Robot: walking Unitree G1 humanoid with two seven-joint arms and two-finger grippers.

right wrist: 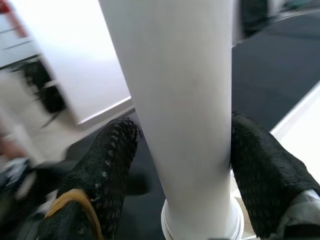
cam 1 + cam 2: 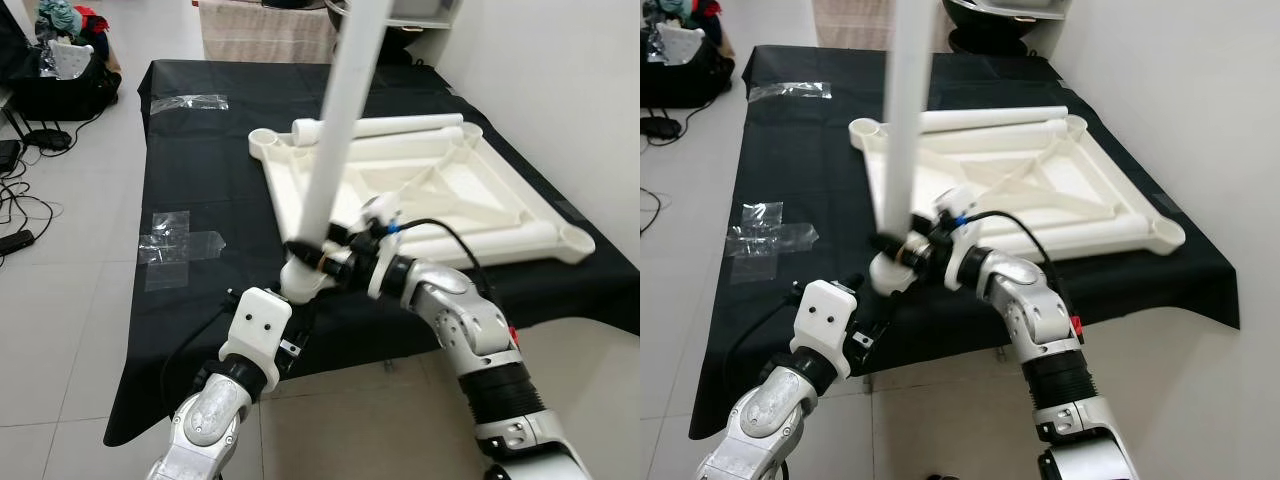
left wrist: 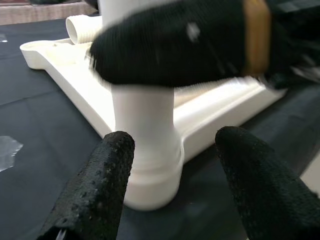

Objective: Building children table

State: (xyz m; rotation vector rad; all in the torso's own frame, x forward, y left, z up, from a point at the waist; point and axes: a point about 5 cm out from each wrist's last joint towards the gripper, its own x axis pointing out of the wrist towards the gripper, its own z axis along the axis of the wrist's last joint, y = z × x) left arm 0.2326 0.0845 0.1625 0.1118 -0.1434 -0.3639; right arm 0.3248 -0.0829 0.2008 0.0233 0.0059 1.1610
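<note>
The white children's table top (image 2: pixel 520 212) lies upside down on a black cloth (image 2: pixel 200 180). A long white leg (image 2: pixel 340 120) stands upright in its near-left corner socket (image 3: pixel 150 180). My right gripper (image 1: pixel 185 145) is shut on this leg just above the socket, with one finger on each side. My left gripper (image 3: pixel 175 137) is open, low at the same corner; its fingertips (image 3: pixel 115 150) flank the socket without touching it. Two more white legs (image 2: pixel 400 125) lie along the far edge of the table top, and another leg (image 2: pixel 490 245) lies along the near edge.
Clear tape patches (image 2: pixel 170 245) stick to the cloth at the left. The cloth's front edge hangs just before my arms. Bags and cables (image 2: pixel 50 80) crowd the tiled floor at the far left. A white wall (image 2: pixel 560 80) runs along the right.
</note>
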